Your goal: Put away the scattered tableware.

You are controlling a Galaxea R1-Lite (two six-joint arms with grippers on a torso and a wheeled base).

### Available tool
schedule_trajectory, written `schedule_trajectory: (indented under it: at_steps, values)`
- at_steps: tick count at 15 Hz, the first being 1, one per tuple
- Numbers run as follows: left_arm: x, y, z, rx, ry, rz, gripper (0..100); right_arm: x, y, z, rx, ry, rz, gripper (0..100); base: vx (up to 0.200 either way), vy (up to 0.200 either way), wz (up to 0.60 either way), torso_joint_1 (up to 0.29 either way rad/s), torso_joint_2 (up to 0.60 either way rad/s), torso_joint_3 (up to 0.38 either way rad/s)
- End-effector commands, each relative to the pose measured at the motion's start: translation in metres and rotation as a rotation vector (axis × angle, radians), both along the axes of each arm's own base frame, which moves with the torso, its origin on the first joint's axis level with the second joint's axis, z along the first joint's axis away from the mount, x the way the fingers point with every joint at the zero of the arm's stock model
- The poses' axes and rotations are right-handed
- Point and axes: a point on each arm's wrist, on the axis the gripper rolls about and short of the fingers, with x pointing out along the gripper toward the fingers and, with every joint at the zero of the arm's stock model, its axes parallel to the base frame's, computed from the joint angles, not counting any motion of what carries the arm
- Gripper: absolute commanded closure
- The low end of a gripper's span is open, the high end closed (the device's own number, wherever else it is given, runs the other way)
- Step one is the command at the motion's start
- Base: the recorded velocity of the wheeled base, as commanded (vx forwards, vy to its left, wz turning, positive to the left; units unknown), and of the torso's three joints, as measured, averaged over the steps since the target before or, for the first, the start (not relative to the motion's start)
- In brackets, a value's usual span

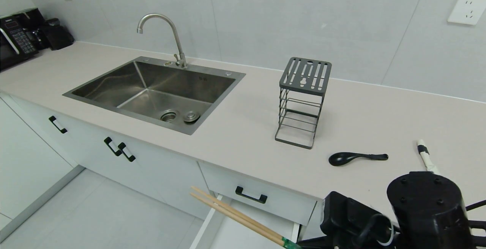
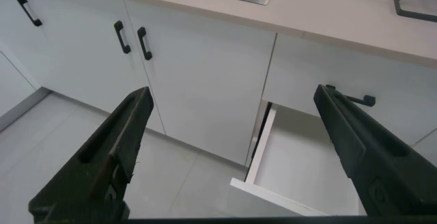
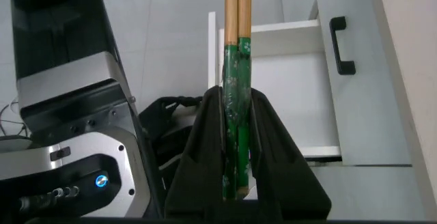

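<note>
A pair of wooden chopsticks (image 3: 237, 19) with green-wrapped ends is clamped in my right gripper (image 3: 237, 98), which is shut on them. The chopsticks (image 1: 235, 215) slant over the open white drawer (image 1: 228, 234) below the counter edge. On the counter to the right lie a black spoon (image 1: 357, 158) and a white utensil with a black band (image 1: 425, 156). My left gripper (image 2: 232, 98) hangs open and holds nothing, in front of the cabinet doors and beside the open drawer (image 2: 300, 156).
A dark wire rack (image 1: 303, 103) stands on the counter behind the spoon. A steel sink (image 1: 152, 89) with a tap (image 1: 167, 32) lies to the left. Black appliances (image 1: 22, 36) sit at the far left. A shut drawer with a black handle (image 1: 250, 196) is above the open one.
</note>
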Motion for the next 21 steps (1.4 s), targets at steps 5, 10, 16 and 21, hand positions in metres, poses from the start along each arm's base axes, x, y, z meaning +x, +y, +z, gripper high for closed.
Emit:
schedule_trajectory:
  at_steps: [5, 10, 16, 21]
  values:
    - [0.0, 0.0, 0.0, -0.002, 0.0, 0.001, 0, 0.018, 0.021, -0.013, -0.147, -0.131, 0.12, 100, 0.0, 0.0, 0.0, 0.0, 0.0, 0.0]
    - [0.0, 0.0, 0.0, 0.0, 0.0, 0.001, 0, 0.018, 0.026, -0.024, -0.157, -0.082, 0.185, 100, 0.0, 0.0, 0.0, 0.0, 0.0, 0.0]
    - [0.0, 0.0, 0.0, 0.0, 0.0, 0.001, 0, 0.022, 0.028, -0.025, -0.217, -0.13, 0.089, 100, 0.0, 0.0, 0.0, -0.033, 0.06, 0.033]
    - [0.0, 0.0, 0.0, 0.0, 0.0, 0.001, 0, 0.02, 0.032, -0.02, -0.256, -0.122, 0.077, 100, 0.0, 0.0, 0.0, -0.199, 0.39, 0.186]
